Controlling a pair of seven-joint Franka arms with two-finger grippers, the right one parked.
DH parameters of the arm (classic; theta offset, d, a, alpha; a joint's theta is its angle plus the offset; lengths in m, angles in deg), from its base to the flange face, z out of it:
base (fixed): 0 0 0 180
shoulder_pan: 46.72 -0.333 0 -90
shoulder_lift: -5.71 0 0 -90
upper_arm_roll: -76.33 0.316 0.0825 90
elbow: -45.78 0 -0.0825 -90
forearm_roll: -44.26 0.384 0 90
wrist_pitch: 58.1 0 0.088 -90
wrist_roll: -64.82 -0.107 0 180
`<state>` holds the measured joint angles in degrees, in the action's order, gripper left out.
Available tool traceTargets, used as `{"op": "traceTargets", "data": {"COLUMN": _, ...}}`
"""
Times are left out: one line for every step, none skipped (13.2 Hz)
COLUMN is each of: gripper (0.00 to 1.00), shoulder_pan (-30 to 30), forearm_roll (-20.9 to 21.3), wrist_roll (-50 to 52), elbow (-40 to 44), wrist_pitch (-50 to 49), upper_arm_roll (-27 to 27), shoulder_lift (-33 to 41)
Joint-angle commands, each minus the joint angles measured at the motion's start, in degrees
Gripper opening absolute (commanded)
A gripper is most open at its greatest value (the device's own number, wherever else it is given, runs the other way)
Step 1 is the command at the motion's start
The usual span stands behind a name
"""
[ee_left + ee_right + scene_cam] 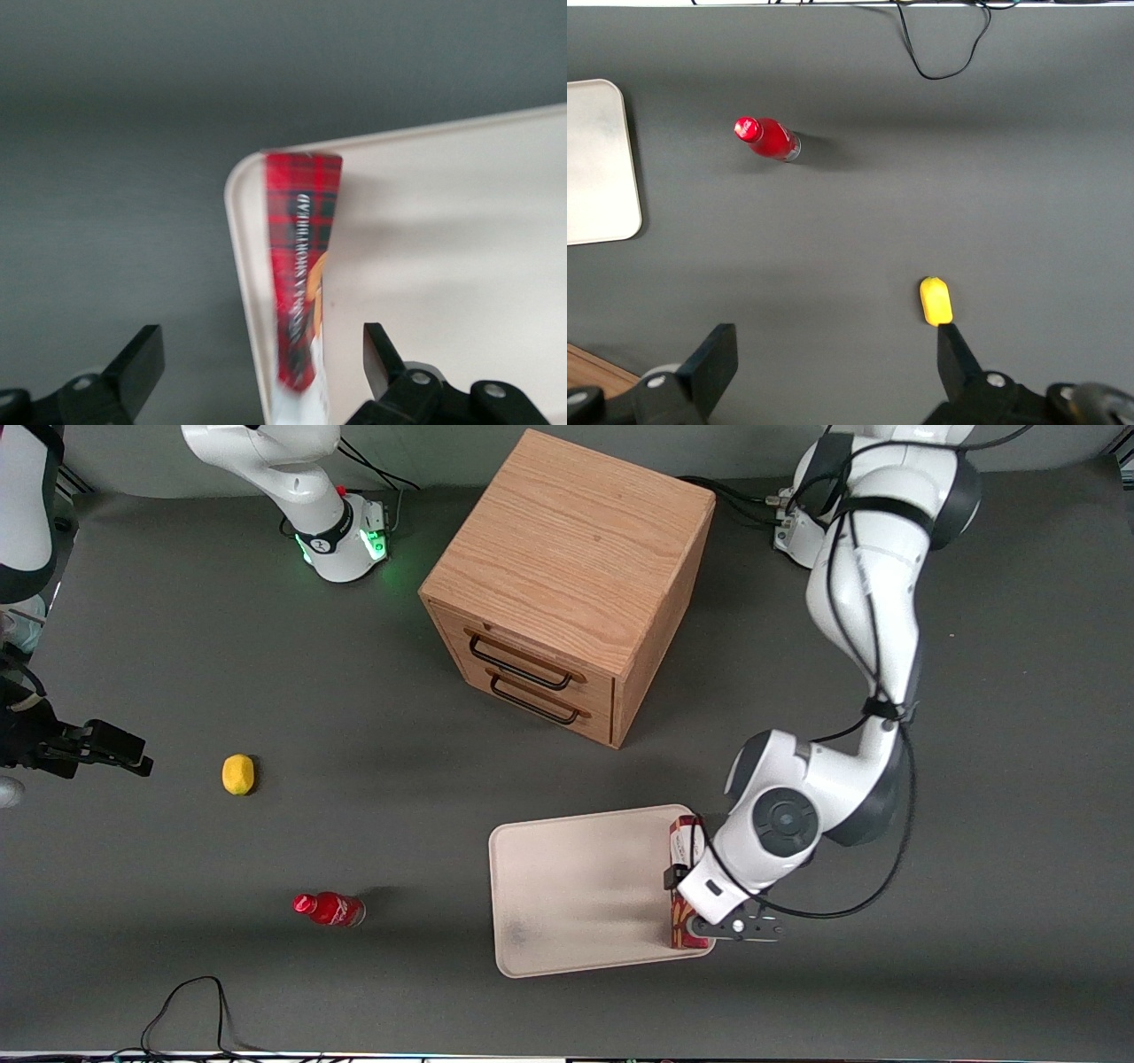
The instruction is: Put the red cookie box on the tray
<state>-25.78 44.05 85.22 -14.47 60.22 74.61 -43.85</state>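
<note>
lying on its narrow side along the tray's edge toward the working arm's end, one red cookie box is seen inside the rim. one gripper is held over it, fingers spread wide, clear of the carton on both sides. one wooden drawer cabinet, one small red bottle and one yellow object are counted on the table.

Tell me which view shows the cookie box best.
The left wrist view: the cookie box is near the middle of it, standing on edge along the tray rim between the open gripper fingers, which do not touch it. In the front view the box is partly covered by the arm. The right wrist view shows none of it.
</note>
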Motion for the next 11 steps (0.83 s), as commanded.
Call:
{"op": "traceTargets", "data": {"gripper": 1.00, "shoulder_pan": -2.39, "forearm_roll": -1.19, "wrist_roll": 0.51, "elbow": -15.93, "wrist_pitch": -5.43, "upper_arm_roll": 0.23, "shoulder_lift": 18.93}}
{"op": "traceTargets", "data": {"gripper": 1.00, "shoulder_pan": -4.32, "forearm_roll": -1.11, "wrist_roll": 0.43, "elbow": -19.17, "wrist_pitch": -8.42, "upper_arm_roll": 0.23, "shoulder_lift": 24.29}}
{"op": "traceTargets", "data": {"gripper": 1.00, "shoulder_pan": -6.34, "forearm_roll": -1.11, "wrist_roll": 0.34, "elbow": -23.29, "wrist_pitch": -10.46, "upper_arm_roll": 0.23, "shoulder_lift": 29.91}}
{"op": "traceTargets", "data": {"gripper": 1.00, "shoulder_pan": -8.71, "forearm_roll": -1.11, "wrist_roll": -0.27, "elbow": -27.95, "wrist_pitch": -12.13, "upper_arm_roll": 0.23, "shoulder_lift": 35.45}}
{"op": "traceTargets", "data": {"gripper": 1.00, "shoulder_pan": -10.99, "forearm_roll": -0.93, "wrist_roll": -3.32, "elbow": -31.99, "wrist_pitch": -14.58, "upper_arm_roll": 0.23, "shoulder_lift": 40.55}}
{"op": "traceTargets", "data": {"gripper": 1.00, "shoulder_pan": -13.71, "forearm_roll": -0.76, "wrist_roll": -8.75, "elbow": -34.73, "wrist_pitch": -17.39, "upper_arm_roll": 0.23, "shoulder_lift": 44.43}}
{"op": "traceTargets", "data": {"gripper": 1.00, "shoulder_pan": -16.70, "forearm_roll": -0.76, "wrist_roll": -13.50, "elbow": -37.81, "wrist_pitch": -19.77, "upper_arm_roll": 0.23, "shoulder_lift": 48.12}}
{"op": "traceTargets", "data": {"gripper": 1.00, "shoulder_pan": -19.08, "forearm_roll": -0.49, "wrist_roll": -15.20, "elbow": -40.71, "wrist_pitch": -20.23, "upper_arm_roll": 0.23, "shoulder_lift": 51.64}}
{"op": "traceTargets", "data": {"gripper": 1.00, "shoulder_pan": -20.41, "forearm_roll": -0.32, "wrist_roll": -15.48, "elbow": -43.00, "wrist_pitch": -20.23, "upper_arm_roll": 0.23, "shoulder_lift": 54.63}}
{"op": "traceTargets", "data": {"gripper": 1.00, "shoulder_pan": -21.46, "forearm_roll": 0.12, "wrist_roll": -16.09, "elbow": -44.41, "wrist_pitch": -20.14, "upper_arm_roll": 0.23, "shoulder_lift": 56.75}}
{"op": "traceTargets", "data": {"gripper": 1.00, "shoulder_pan": -22.08, "forearm_roll": 0.65, "wrist_roll": -17.23, "elbow": -44.95, "wrist_pitch": -20.32, "upper_arm_roll": 0.23, "shoulder_lift": 57.81}}
